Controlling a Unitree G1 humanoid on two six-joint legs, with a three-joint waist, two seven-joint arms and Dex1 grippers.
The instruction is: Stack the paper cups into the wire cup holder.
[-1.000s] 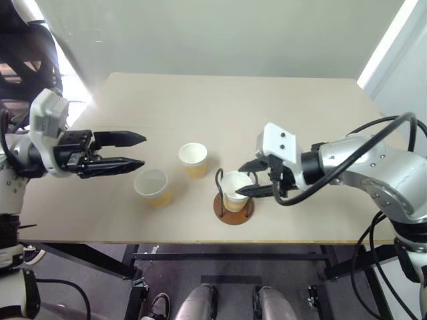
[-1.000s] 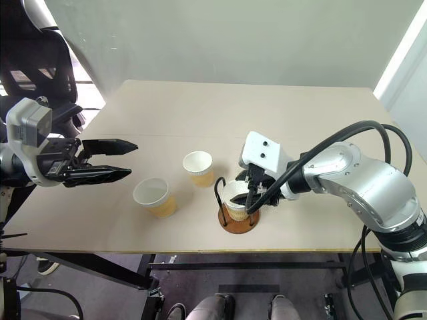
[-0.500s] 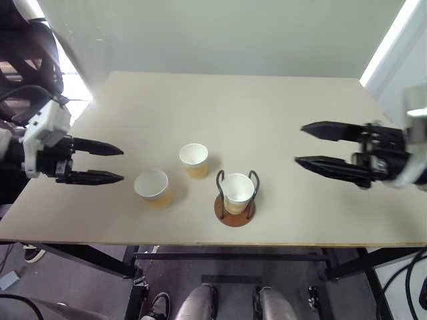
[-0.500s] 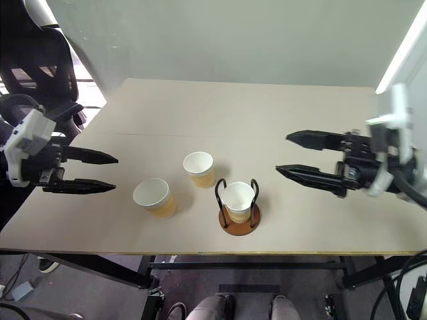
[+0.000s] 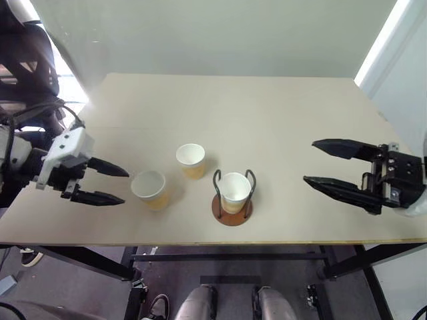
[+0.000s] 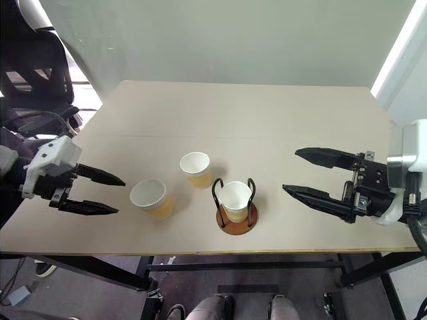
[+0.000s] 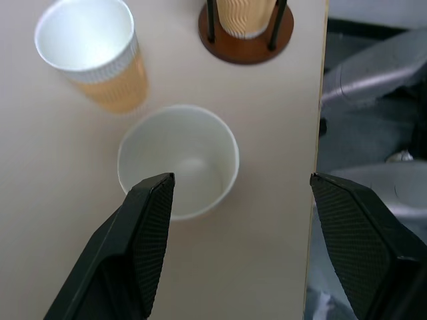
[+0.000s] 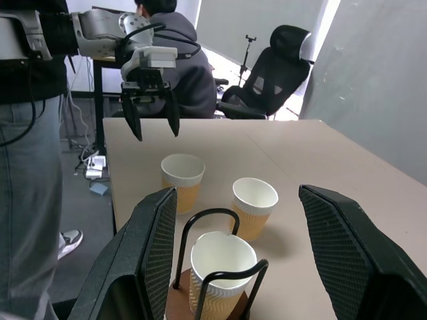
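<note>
Left eye view: my left gripper [image 5: 110, 185] hangs over the table's [image 5: 267, 113] left edge, its two black fingers spread apart and empty, tips aimed to the right and angled down toward the nearest paper cup [image 5: 149, 188]. That cup stands upright just beside my fingertips, not touching them. In the left wrist view it sits between and just past my spread left fingers [image 7: 143, 227], its white inside open to the camera.

A second paper cup [image 5: 191, 160] stands upright a little farther back on the table, near the first and between it and the wire cup holder [image 5: 231, 208]. The holder's round reddish-brown base rests near the table's front edge, and the third paper cup [image 5: 234, 191] stands in it, upright between the two dark wire loops.

My right gripper [image 5: 319, 162] is held well to the right of the holder, above the table's right part, pointing roughly level toward the left. Its fingers are also wide apart with nothing between them. In the right wrist view the holder with its cup lies between my right fingers [image 8: 150, 253], the two loose cups stand behind it, and my left gripper hangs beyond them, fingers down. A person [image 8: 180, 63] sits behind that arm, and another stands at the side.
</note>
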